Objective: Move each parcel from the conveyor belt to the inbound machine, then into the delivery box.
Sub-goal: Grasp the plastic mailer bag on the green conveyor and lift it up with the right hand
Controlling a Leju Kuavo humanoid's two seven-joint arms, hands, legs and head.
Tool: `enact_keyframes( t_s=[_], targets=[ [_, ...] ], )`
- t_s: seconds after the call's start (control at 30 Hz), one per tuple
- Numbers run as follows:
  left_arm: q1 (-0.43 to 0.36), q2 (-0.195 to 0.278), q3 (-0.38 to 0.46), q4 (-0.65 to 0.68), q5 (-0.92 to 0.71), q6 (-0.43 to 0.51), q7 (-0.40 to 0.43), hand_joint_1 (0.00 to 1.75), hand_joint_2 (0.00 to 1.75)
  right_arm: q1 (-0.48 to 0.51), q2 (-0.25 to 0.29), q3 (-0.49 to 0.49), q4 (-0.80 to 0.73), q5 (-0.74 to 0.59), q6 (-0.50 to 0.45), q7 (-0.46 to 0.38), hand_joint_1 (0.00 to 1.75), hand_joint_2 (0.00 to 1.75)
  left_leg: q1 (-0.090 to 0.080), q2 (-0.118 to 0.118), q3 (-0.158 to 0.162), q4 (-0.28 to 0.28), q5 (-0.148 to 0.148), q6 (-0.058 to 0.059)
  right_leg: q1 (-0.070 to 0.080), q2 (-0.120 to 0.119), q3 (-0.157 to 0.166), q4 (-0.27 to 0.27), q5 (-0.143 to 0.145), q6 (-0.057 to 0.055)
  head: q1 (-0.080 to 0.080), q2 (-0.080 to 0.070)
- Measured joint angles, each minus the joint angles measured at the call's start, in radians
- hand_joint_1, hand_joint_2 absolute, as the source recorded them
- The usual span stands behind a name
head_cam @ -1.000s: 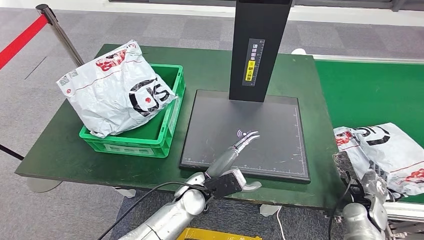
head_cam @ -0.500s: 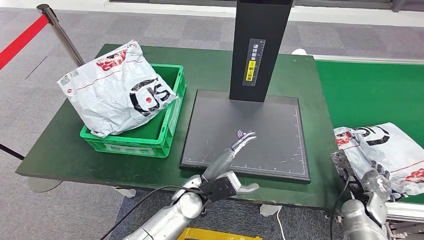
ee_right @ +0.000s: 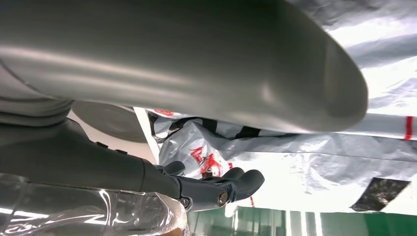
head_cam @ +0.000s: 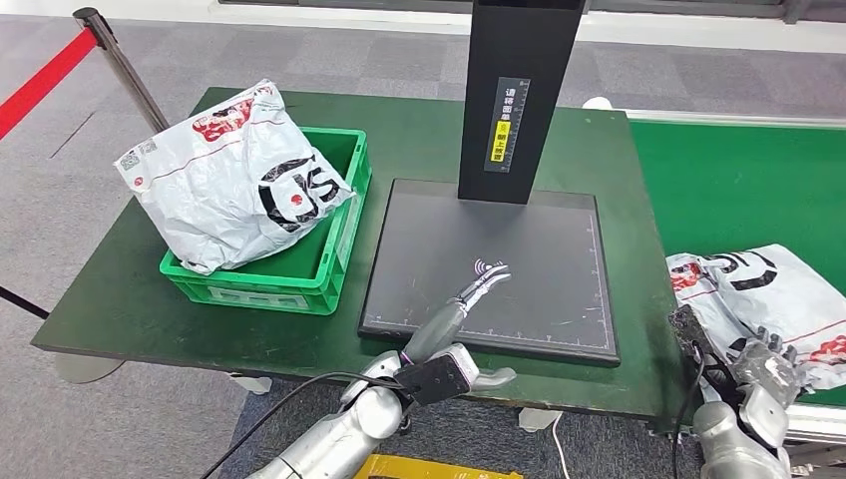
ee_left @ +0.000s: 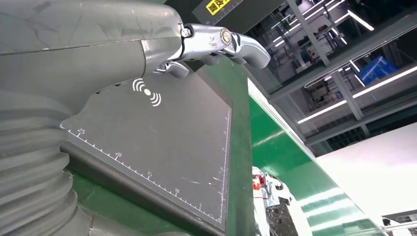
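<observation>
Left hand lay released over the scanner plate; right hand, grasp indeterminate, touched the conveyor parcel

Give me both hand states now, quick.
Left hand: open, holding nothing, fingers extended over the scanner platform.
Right hand: open, fingers at the grey parcel on the conveyor belt, not gripping.
</observation>
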Motion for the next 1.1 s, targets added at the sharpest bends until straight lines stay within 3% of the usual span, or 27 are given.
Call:
enact_keyframes(
  t_s=[1.1],
  targets=[
    [0.008,0.004,-0.006,-0.042,0.000,-0.018,0.002,0.00,1.75,0.000,-0.021,0.000,0.032,0.004,0.027,-0.001,0.00,0.00,0.000,0.000,0.000,0.000,0.000,0.000,0.000,0.000,0.000,0.000,0.000,0.000,0.000,0.000]
  ],
)
